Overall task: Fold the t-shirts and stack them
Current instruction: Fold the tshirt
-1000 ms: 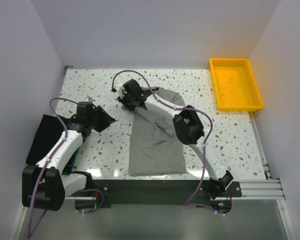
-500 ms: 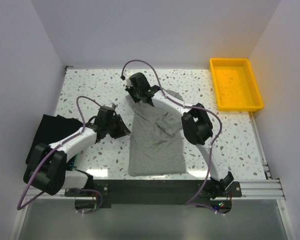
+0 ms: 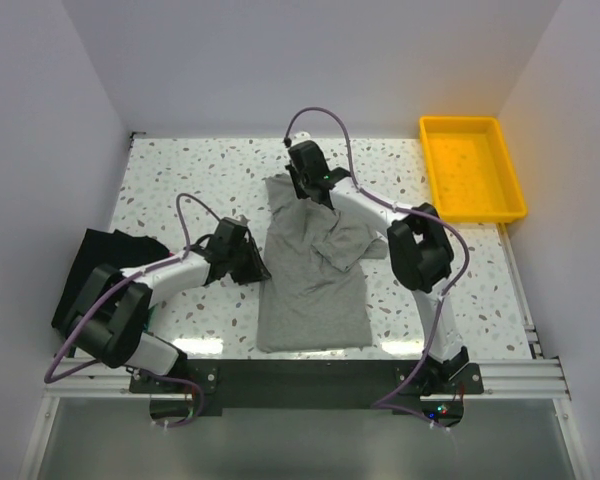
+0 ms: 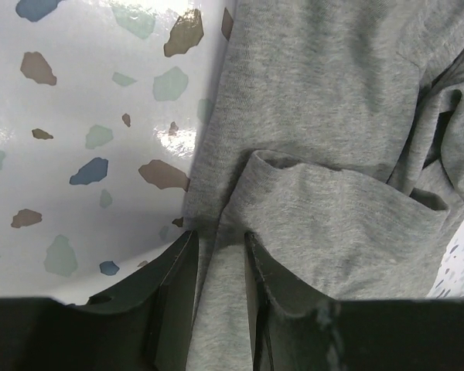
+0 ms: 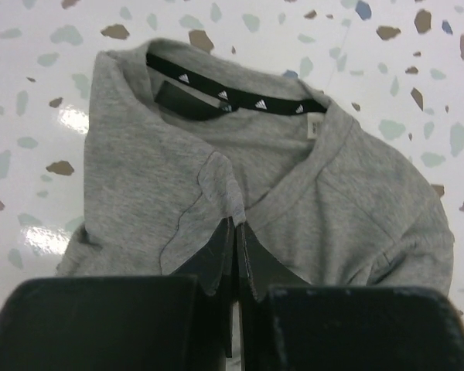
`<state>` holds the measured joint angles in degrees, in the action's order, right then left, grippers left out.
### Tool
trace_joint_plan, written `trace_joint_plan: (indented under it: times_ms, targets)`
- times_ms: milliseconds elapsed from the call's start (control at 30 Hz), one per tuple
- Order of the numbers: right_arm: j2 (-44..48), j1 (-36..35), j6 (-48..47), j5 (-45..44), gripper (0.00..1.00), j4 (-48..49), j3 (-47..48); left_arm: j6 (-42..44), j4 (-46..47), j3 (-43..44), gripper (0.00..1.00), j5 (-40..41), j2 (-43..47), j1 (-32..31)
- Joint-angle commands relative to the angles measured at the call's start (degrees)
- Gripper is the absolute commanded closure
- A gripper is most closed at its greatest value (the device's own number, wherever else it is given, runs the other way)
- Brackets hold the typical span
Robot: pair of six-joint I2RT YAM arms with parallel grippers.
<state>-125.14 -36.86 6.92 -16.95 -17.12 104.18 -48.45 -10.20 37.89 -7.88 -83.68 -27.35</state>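
A heather-grey t-shirt lies rumpled in the middle of the table, collar toward the far side. My right gripper is at its far end. In the right wrist view the right gripper is shut on a pinched ridge of grey fabric, just below the black collar band. My left gripper is at the shirt's left edge. In the left wrist view the left gripper has its jaws closed on a fold of the grey t-shirt at its left edge. A black t-shirt lies at the far left.
A yellow tray stands at the back right corner. The speckled tabletop shows on both sides of the shirt. White walls close in the left, far and right sides. The black rail carrying the arm bases runs along the near edge.
The right gripper shut on the shirt's collar end and moved right, dragging that end with it. The left arm swung right to the shirt's left edge and narrowed its jaws onto the fabric.
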Motion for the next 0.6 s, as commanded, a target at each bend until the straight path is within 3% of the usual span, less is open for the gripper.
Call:
trace_joint_plan:
  times_ms: [0, 133, 333, 467, 567]
  targets:
    - [6.6, 0.0, 4.0, -4.1, 1.0, 2.8, -4.1, -0.8, 2.7, 2.2, 0.65, 1.4, -0.4, -0.7]
    - [8.9, 0.0, 7.4, -4.4, 1.0, 3.9, -8.9, -0.8, 2.8, 2.2, 0.66, 1.6, -0.8, -1.1]
    - [6.8, 0.1, 8.6, 2.1, 1.0, 5.0, -10.9, -0.8, 2.6, 2.3, 0.66, 2.0, -0.6, -1.4]
    - [3.9, 0.3, 6.5, 3.9, 0.9, 2.0, -6.1, 0.7, 0.4, 3.7, 0.66, 3.6, 0.6, -1.5]
    - [1.8, 1.9, 5.0, 6.0, 0.72, 1.0, -1.5, 1.6, -1.8, 6.0, 0.65, 5.2, 1.9, -1.4]
